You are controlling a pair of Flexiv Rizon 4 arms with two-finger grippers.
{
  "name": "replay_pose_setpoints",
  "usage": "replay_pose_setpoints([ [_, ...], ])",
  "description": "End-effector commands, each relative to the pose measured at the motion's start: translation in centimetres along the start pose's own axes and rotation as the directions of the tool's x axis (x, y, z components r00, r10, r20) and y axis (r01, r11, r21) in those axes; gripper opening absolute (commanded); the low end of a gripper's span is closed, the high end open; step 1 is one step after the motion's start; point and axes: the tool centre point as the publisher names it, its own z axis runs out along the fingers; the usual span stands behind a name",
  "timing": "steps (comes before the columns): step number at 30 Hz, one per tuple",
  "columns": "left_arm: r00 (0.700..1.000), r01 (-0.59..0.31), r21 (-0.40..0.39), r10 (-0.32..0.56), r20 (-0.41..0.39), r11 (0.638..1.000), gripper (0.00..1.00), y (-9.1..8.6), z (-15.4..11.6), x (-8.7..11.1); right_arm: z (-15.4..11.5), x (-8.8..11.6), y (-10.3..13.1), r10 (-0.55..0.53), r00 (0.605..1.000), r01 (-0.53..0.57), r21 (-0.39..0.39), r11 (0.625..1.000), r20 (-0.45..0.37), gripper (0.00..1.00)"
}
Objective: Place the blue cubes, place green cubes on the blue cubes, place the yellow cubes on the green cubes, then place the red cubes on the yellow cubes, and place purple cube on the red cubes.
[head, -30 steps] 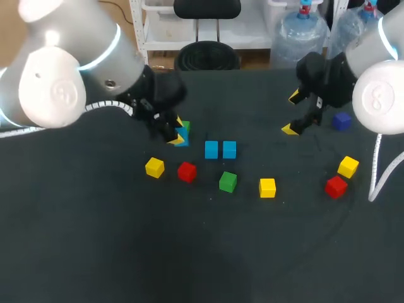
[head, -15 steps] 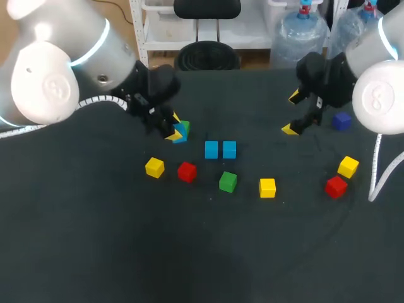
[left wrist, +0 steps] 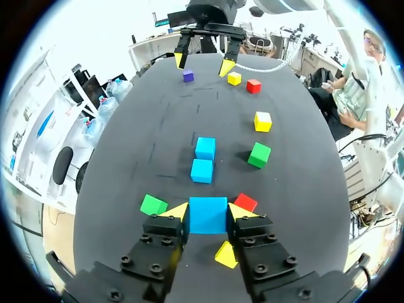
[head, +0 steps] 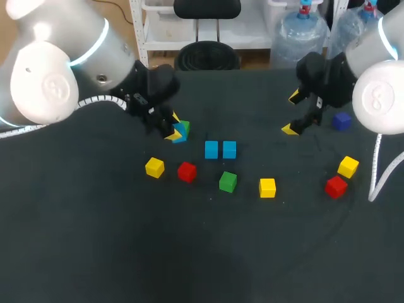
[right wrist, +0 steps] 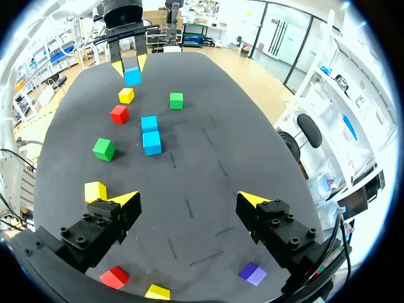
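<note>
My left gripper [head: 176,132] [left wrist: 207,219] is shut on a blue cube [head: 180,133] [left wrist: 207,213], held a little above the table. A green cube [left wrist: 153,204] lies beside one finger, a red cube [left wrist: 245,202] beside the other, and a yellow cube [left wrist: 226,254] under the gripper. Two blue cubes [head: 211,149] [head: 229,149] sit a small gap apart at mid-table. In front of them lie a green cube [head: 228,182] and a yellow cube [head: 267,187]. My right gripper [head: 293,113] [right wrist: 189,199] hangs open and empty at the far right, next to the purple cube [head: 341,120].
A yellow cube [head: 348,166] and a red cube [head: 336,186] lie near the right edge, below my right arm. Another yellow cube [head: 154,167] and red cube [head: 187,172] sit left of centre. The dark tabletop [head: 202,252] stretches toward the front edge.
My left arm drew up and slightly back with the blue cube in the first half second, then held still. The right arm and the loose cubes stayed put.
</note>
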Motion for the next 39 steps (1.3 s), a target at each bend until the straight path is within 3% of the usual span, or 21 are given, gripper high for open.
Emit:
replay_pose_setpoints([
  [1,1.000,-0.001,-0.001,0.001,0.002,1.000,0.00,0.0,-0.1,0.1,0.1,0.0,-0.1,-0.001,1.000,0.001,-0.003,1.000,0.002,1.00],
  [17,1.000,-0.031,0.024,0.031,0.005,0.999,0.00,0.4,1.1,-0.7,0.1,0.0,-0.1,-0.001,1.000,0.001,-0.003,1.000,0.002,1.00],
  [28,0.987,-0.111,0.047,0.116,-0.116,0.993,0.00,0.7,2.6,-0.9,0.1,0.0,-0.1,-0.001,1.000,0.001,-0.003,1.000,0.002,1.00],
  [39,0.977,-0.123,0.042,0.129,-0.168,0.991,0.00,1.4,3.8,-0.4,0.1,0.0,-0.1,-0.001,1.000,0.001,-0.003,1.000,0.002,1.00],
])
